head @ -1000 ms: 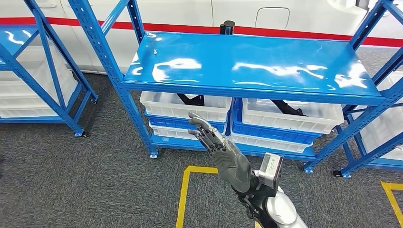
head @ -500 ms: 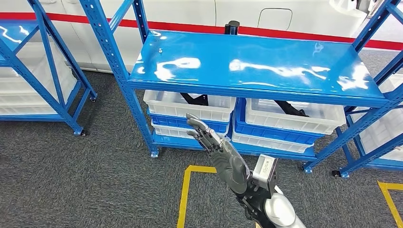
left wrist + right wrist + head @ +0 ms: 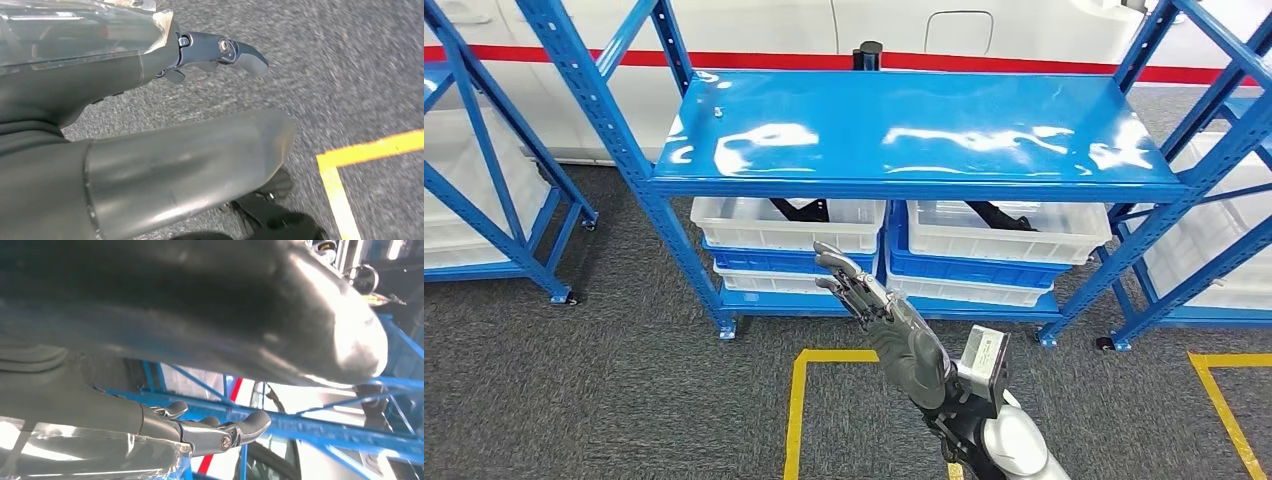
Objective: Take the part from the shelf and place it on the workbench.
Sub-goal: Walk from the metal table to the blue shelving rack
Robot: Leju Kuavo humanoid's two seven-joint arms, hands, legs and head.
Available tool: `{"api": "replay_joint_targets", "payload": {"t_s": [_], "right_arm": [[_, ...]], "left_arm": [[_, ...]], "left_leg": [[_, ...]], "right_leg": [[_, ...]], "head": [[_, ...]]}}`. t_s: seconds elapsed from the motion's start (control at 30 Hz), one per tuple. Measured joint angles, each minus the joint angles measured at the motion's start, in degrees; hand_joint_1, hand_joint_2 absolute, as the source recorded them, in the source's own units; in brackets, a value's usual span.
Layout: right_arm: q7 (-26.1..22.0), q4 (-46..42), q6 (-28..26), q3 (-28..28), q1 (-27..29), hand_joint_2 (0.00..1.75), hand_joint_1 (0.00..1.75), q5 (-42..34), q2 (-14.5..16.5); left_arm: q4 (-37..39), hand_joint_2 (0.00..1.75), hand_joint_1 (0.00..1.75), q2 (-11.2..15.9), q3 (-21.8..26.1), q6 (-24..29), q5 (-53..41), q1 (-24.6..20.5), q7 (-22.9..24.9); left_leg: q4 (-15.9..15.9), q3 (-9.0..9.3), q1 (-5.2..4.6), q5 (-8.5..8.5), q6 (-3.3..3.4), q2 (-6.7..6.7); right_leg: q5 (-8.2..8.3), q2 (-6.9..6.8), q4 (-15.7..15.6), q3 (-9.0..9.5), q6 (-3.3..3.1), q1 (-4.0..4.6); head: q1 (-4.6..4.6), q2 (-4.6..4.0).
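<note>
Head view, centre: right hand (image 3: 894, 325) raised empty, fingers spread, before the shelf (image 3: 914, 140) bins holding black parts (image 3: 999, 215); left hand (image 3: 150, 115) (wrist view, over carpet) empty, fingers extended.

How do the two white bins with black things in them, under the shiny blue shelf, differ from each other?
The left white bin sits right ahead of the raised right hand; the right white bin sits off to the hand's side. The left bin's black part shows near the bin's middle, the right bin's black part nearer its left half. Both bins are white, rest on blue bins, sit side by side on the same level, and each holds a dark part.
</note>
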Motion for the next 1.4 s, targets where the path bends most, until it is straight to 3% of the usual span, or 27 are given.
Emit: {"api": "replay_joint_targets", "payload": {"t_s": [0.07, 0.13, 0.17, 0.23, 0.27, 0.33, 0.37, 0.4, 0.47, 0.53, 0.67, 1.0, 1.07, 1.13, 1.2, 1.4], "right_arm": [[0.0, 0.0, 0.0, 0.0, 0.0, 0.00, 0.00, 0.0, 0.0], [0.0, 0.0, 0.0, 0.0, 0.0, 0.00, 0.00, 0.0, 0.0], [0.0, 0.0, 0.0, 0.0, -0.1, 0.00, 0.00, 0.0, 0.1], [-0.1, -0.1, 0.0, 0.0, -0.1, 0.00, 0.00, 0.1, 0.1], [-0.2, -0.1, 0.0, 0.0, -0.2, 0.00, 0.00, 0.2, 0.2], [-0.3, 0.0, 0.0, 0.0, -0.1, 0.00, 0.00, 0.5, 0.2], [-0.3, 0.0, 0.0, 0.0, -0.1, 0.00, 0.00, 0.5, 0.2], [-0.3, 0.0, 0.0, 0.1, -0.1, 0.00, 0.00, 0.5, 0.2], [-0.3, 0.0, 0.0, 0.1, -0.1, 0.00, 0.00, 0.5, 0.2], [-0.3, -0.1, 0.0, 0.1, -0.1, 0.00, 0.00, 0.5, 0.2], [-0.3, 0.0, 0.0, 0.1, -0.2, 0.00, 0.00, 0.6, 0.2], [-0.3, 0.0, -0.1, 0.1, -0.3, 0.00, 0.00, 1.1, 0.0], [-0.3, 0.0, -0.1, 0.1, -0.3, 0.00, 0.00, 1.1, 0.0], [-0.3, 0.0, -0.1, 0.1, -0.3, 0.87, 0.00, 1.1, 0.0], [-0.3, 0.0, -0.1, 0.1, -0.3, 1.75, 0.00, 1.1, 0.0], [0.4, 2.4, -0.3, -0.8, 0.2, 1.75, 0.00, 1.8, -0.1]], "left_arm": [[0.0, 0.00, 0.00, 0.2, 0.0, 0.1, 0.0, -0.1, 0.0], [0.0, 0.00, 0.00, 0.1, 0.0, 0.1, 0.0, -0.2, -0.1], [-0.1, 0.00, 0.00, 0.1, 0.0, 0.1, 0.0, -0.3, -0.1], [-0.1, 0.00, 0.00, 0.0, 0.0, 0.2, 0.0, -0.4, -0.1], [-0.1, 0.00, 0.00, 0.1, 0.0, 0.2, 0.0, -0.4, -0.1], [-0.1, 0.00, 0.00, 0.0, 0.0, 0.3, 0.1, -0.2, -0.1], [-0.1, 0.00, 0.00, 0.0, 0.0, 0.3, 0.1, -0.1, -0.1], [-0.1, 0.00, 0.00, 0.0, 0.0, 0.3, 0.2, -0.1, -0.1], [0.0, 0.00, 0.00, 0.1, 0.0, 0.4, 0.2, -0.1, -0.1], [0.0, 0.00, 0.00, 0.2, 0.0, 0.4, 0.2, -0.1, -0.1], [0.0, 0.00, 0.00, 0.1, 0.0, 0.4, 0.2, -0.1, -0.2], [0.0, 0.00, 0.00, -0.1, 0.1, 0.4, 0.2, -0.1, -0.2], [0.0, 0.87, 0.00, 0.0, 0.1, 0.4, 0.2, -0.1, -0.2], [0.0, 1.75, 0.00, 0.0, 0.1, 0.4, 0.3, -0.1, -0.3], [0.0, 1.75, 0.00, -0.1, 0.1, 0.2, 0.5, -0.1, -0.3], [-0.2, 1.75, 0.00, -0.3, 1.6, -0.2, 0.0, 0.2, 0.0]], "left_leg": [[0.2, 0.34, -0.12, -0.51, -1.03, 0.83], [0.0, 0.85, 0.13, -0.68, -1.61, 1.61], [0.3, 0.90, 0.35, -1.14, -1.81, 1.14], [4.3, -0.79, 0.59, -3.93, -2.03, -1.73], [8.1, -2.66, 0.54, -5.95, -1.97, -3.41], [15.4, -6.71, 0.27, -8.61, -1.66, -4.86], [16.6, -7.74, 0.11, -8.34, -1.31, -5.02], [15.6, -7.67, -0.10, -6.95, -0.84, -5.09], [8.6, -4.84, -0.71, -2.64, 0.53, -5.50], [2.7, -2.27, -1.38, -0.20, 1.44, -5.76], [1.2, -1.89, -1.92, 0.33, -0.09, -5.56], [1.3, -1.92, -2.31, 0.37, 0.64, -5.58], [1.3, -1.92, -2.32, 0.37, 0.66, -5.58], [1.3, -1.92, -2.32, 0.36, 0.67, -5.57], [1.3, -1.92, -2.31, 0.36, 0.67, -5.57], [1.3, -1.91, -2.22, 0.36, 0.66, -5.57]], "right_leg": [[0.39, -0.58, -2.1, 1.10, -0.88, 0.17], [0.37, 0.87, -1.9, 0.96, -2.09, 0.25], [0.41, 1.48, -1.9, 0.93, -2.50, 0.19], [0.48, 2.45, -2.0, 0.99, -3.30, 0.10], [0.45, 2.84, -2.0, 0.99, -3.64, 0.26], [0.36, 3.64, -2.0, 0.99, -4.11, 0.79], [0.34, 4.04, -2.0, 1.03, -4.23, 1.08], [0.32, 4.40, -2.0, 1.11, -4.25, 1.33], [0.31, 4.99, -2.0, 1.33, -4.28, 1.61], [0.29, 5.26, -1.9, 1.33, -4.22, 1.96], [0.03, 5.19, -1.8, 1.09, -4.57, 2.15], [0.43, 5.15, -2.4, 1.37, -4.01, 1.78], [0.44, 5.15, -2.4, 1.36, -3.99, 1.71], [0.44, 5.15, -2.4, 1.36, -3.99, 1.68], [0.44, 5.15, -2.4, 1.35, -3.99, 1.69], [0.44, 5.15, -2.4, 1.34, -3.99, 1.79]], "head": [[0.06, 0.00], [-0.05, 0.00], [-0.13, 0.00], [-0.40, 0.00], [-0.52, 0.00], [-0.67, 0.00], [-0.67, 0.00], [-0.67, 0.00], [-0.67, 0.00], [-0.62, 0.00], [-0.55, 0.00], [-0.56, 0.00], [-0.56, 0.00], [-0.57, 0.00], [-0.58, 0.00], [-0.58, 0.00]]}}
